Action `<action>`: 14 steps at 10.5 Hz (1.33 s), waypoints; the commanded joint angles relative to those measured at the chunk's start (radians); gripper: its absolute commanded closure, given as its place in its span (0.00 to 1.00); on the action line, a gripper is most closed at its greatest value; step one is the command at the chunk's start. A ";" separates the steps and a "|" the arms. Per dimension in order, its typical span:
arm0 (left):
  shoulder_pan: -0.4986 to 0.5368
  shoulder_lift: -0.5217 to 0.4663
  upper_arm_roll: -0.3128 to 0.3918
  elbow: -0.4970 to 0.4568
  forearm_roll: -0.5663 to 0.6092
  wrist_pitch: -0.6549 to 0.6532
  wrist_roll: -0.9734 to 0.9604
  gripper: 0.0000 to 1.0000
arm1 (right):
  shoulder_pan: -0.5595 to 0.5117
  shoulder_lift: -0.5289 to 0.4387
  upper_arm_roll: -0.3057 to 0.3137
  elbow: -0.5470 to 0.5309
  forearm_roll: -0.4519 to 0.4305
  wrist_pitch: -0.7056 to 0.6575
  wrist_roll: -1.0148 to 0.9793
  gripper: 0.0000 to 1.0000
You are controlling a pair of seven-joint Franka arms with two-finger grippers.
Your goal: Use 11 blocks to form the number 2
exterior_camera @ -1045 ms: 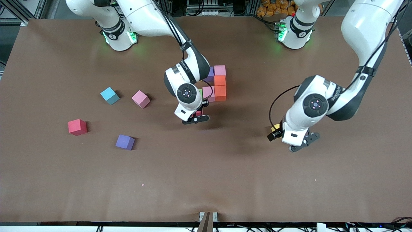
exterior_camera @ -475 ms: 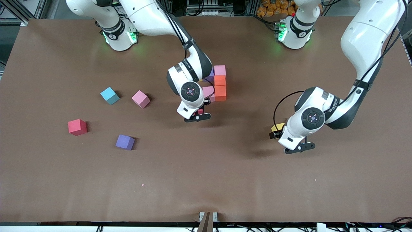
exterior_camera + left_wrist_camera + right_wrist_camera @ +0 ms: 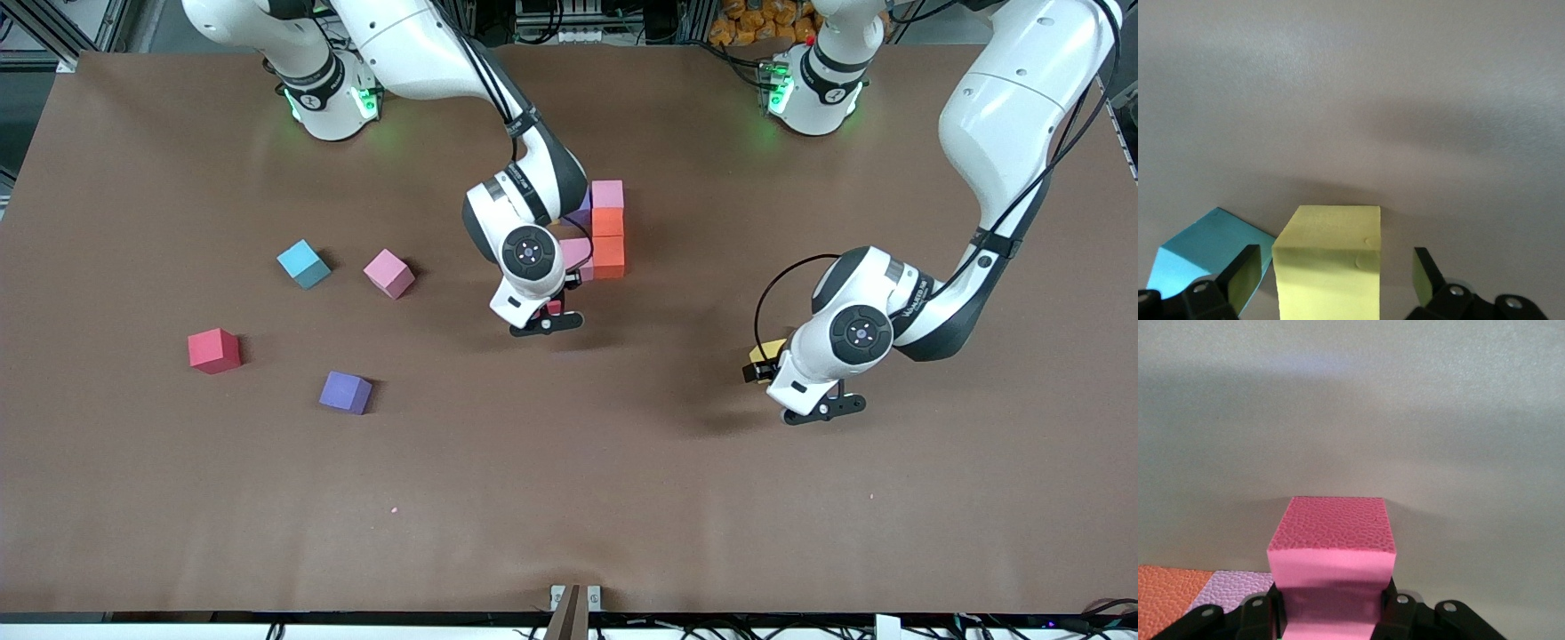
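My right gripper [image 3: 545, 322] [image 3: 1331, 607] is shut on a deep pink block [image 3: 1330, 547], held just in front of the started figure, on the side nearer the front camera. That figure shows a pink block [image 3: 607, 193], a purple block [image 3: 582, 207], two orange blocks [image 3: 607, 222] [image 3: 608, 256] and a pale pink block [image 3: 574, 252]; the arm hides the rest. My left gripper [image 3: 820, 410] [image 3: 1335, 267] is open toward the left arm's end of the table. Its fingers straddle a yellow block [image 3: 1331, 257], with a gap on each side. A light blue block [image 3: 1201, 247] lies beside it.
Loose blocks lie toward the right arm's end of the table: light blue [image 3: 303, 263], pink [image 3: 388, 273], red [image 3: 213, 349] and purple [image 3: 346, 392]. The brown tabletop [image 3: 569, 498] stretches bare toward the front camera.
The left hand has come down and shifted slightly around the yellow block, staying open. The right hand has edged a little toward the figure with the pink block still held.
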 commanded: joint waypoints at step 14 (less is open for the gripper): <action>-0.191 0.043 -0.001 0.168 -0.096 -0.001 -0.020 0.61 | -0.099 -0.078 -0.181 0.022 -0.047 -0.068 0.041 0.00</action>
